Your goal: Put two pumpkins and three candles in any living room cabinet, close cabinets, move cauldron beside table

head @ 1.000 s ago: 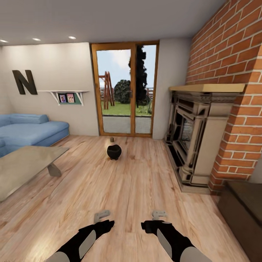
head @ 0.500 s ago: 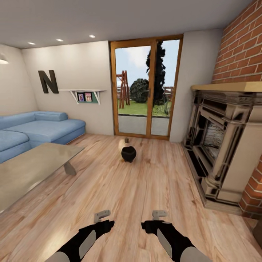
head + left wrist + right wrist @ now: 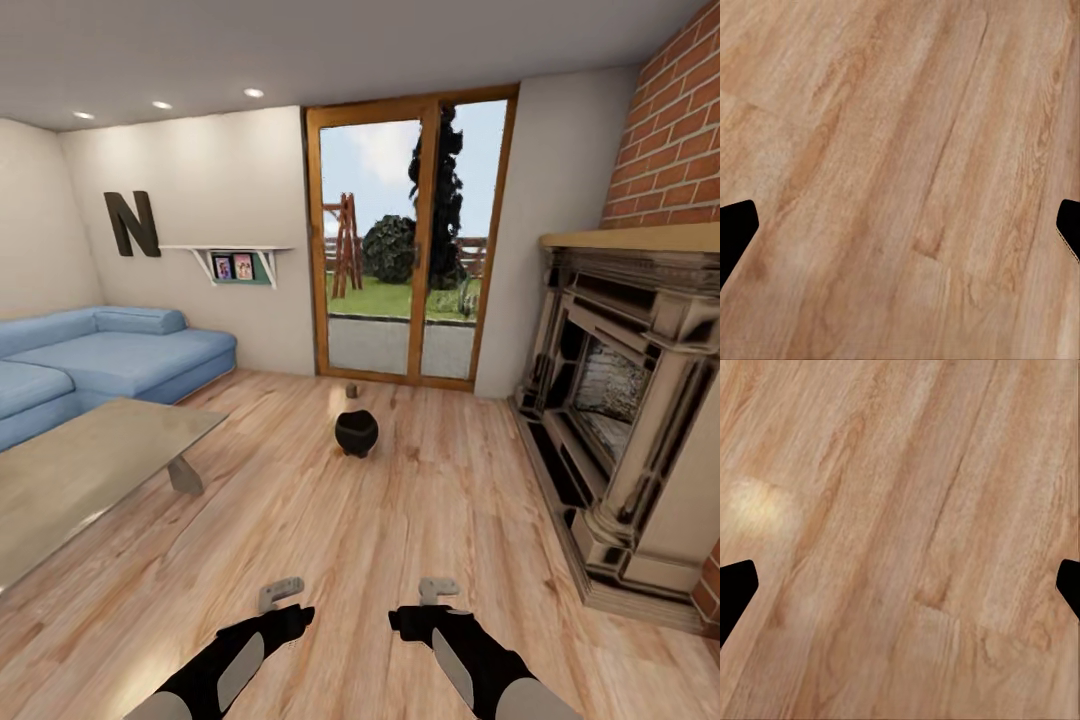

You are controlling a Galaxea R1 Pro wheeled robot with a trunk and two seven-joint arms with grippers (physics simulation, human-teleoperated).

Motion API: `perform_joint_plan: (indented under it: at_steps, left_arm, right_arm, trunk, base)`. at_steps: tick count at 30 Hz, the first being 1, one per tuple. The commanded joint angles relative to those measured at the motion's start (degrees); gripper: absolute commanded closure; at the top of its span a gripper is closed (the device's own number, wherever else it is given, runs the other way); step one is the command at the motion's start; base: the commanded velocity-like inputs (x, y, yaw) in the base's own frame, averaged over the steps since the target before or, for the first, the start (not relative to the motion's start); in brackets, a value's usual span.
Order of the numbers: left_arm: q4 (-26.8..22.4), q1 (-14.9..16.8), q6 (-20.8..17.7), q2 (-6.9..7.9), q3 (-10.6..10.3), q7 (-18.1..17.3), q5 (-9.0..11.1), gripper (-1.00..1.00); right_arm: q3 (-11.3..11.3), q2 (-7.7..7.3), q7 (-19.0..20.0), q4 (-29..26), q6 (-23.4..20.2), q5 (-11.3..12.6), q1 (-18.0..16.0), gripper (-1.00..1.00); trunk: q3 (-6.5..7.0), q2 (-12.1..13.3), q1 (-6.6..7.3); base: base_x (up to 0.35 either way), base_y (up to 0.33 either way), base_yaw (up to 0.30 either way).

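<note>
Wood floor [image 3: 420,560] fills foreground. Bench [image 3: 70,470] with grey glass top at 9 o'clock, well apart from both arms. Cauldron [image 3: 356,433] upright on floor at 12 o'clock, well ahead of both end effectors, nearer bench corner than fireplace [image 3: 620,420]. Small candle [image 3: 351,387] just beyond cauldron, toward glass door. Left end effector [image 3: 281,592] and right end effector [image 3: 438,589] low over floor, both spread wide, holding nothing.

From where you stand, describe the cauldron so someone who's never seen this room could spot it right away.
Look at the glass patio door in the far wall, then down to the wooden floor in front of it. The cauldron stands there alone: a small round black pot with a wide mouth, darker and bigger than the tiny stub behind it.
</note>
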State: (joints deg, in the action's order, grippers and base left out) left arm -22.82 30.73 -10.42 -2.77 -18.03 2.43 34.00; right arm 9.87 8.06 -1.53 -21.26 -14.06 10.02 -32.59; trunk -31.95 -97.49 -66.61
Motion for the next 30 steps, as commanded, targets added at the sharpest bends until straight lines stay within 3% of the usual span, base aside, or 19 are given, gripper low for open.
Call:
perform_joint_plan:
  at_steps: [1, 30]
  left_arm:
    - [-0.09, 0.03, -0.13, 0.04, -0.36, 0.25, 0.45, -1.00]
    - [-0.08, 0.03, -0.10, 0.04, -0.43, 0.25, 0.47, -1.00]
  right_arm:
    - [0.42, -0.05, -0.16, -0.09, -0.21, 0.55, -0.02, -1.00]
    - [0.49, -0.23, 2.92, -0.27, 0.35, 0.35, 0.07, -1.00]
  trunk:
    - [-0.06, -0.03, -0.03]
    - [-0.06, -0.03, -0.03]
  base:
    - [0.325, -0.083, 0.002]
    - [0.331, -0.029, 0.000]
